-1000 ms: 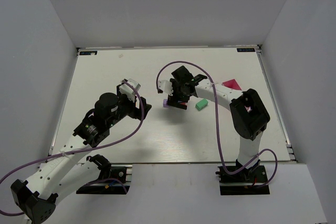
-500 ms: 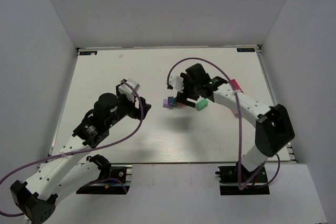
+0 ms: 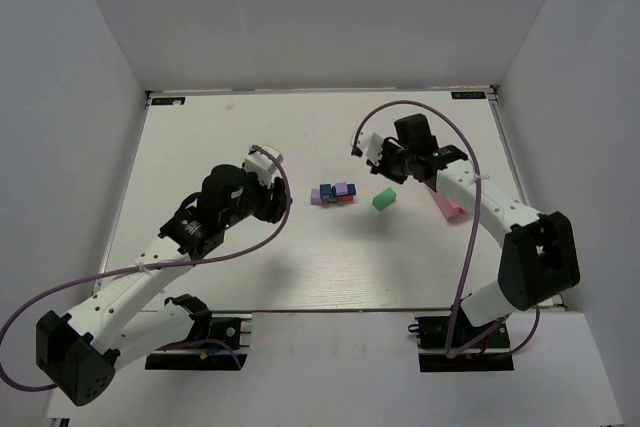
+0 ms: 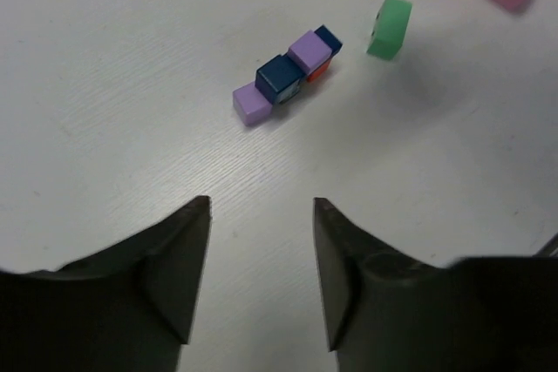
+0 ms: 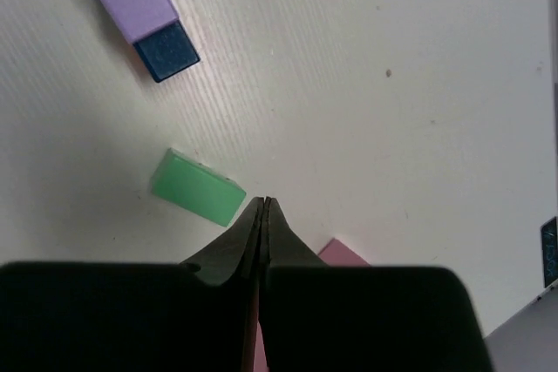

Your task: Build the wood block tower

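This is a robotics lab test cell, not a lived-in room. A white bench (image 3: 200, 147) is boxed in on three sides by plain pale-grey walls (image 3: 320, 17), like a purpose-built enclosure. At the bench's near edge a left arm (image 3: 150, 267) and a right arm (image 3: 490, 202) stand bolted on black base plates (image 3: 200, 332), trailing loose purple cables (image 3: 272, 232). Small dark tags (image 3: 168, 101) mark the bench's far corners. Near the bench's middle lie test props: tiny painted wood blocks (image 3: 333, 193) and a pink tray (image 3: 447, 205).
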`<action>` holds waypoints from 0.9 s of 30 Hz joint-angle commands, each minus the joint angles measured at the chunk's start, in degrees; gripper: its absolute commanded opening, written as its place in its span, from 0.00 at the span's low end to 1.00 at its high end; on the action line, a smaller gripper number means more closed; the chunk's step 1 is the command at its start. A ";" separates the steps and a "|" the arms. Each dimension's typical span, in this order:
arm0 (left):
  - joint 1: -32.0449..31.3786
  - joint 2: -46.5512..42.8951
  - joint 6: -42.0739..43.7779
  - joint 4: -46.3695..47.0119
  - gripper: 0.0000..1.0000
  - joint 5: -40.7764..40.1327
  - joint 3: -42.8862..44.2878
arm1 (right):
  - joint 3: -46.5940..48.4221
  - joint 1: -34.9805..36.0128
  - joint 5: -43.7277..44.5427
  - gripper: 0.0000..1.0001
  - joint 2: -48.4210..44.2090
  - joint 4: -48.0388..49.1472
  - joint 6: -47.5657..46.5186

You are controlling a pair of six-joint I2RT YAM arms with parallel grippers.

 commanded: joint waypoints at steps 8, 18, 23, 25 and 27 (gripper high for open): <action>0.31 -1.31 0.78 -0.30 0.82 -0.06 0.73 | -5.40 -4.00 -17.17 0.25 -1.23 -8.94 -39.26; 0.31 -1.84 1.31 -0.30 0.82 0.56 0.20 | 9.81 -5.14 -16.21 0.90 10.90 -28.11 -46.46; 0.31 -2.36 1.31 -0.30 0.82 0.56 0.20 | 0.22 -5.05 -17.25 0.87 5.63 -14.99 -45.25; 0.31 -2.36 1.31 -0.30 0.82 0.56 0.20 | 2.66 -5.14 -18.30 0.59 5.71 -14.28 -42.53; 0.31 -2.36 1.31 -0.30 0.82 0.56 0.20 | 3.99 -5.41 -18.93 0.45 5.80 -16.82 -41.81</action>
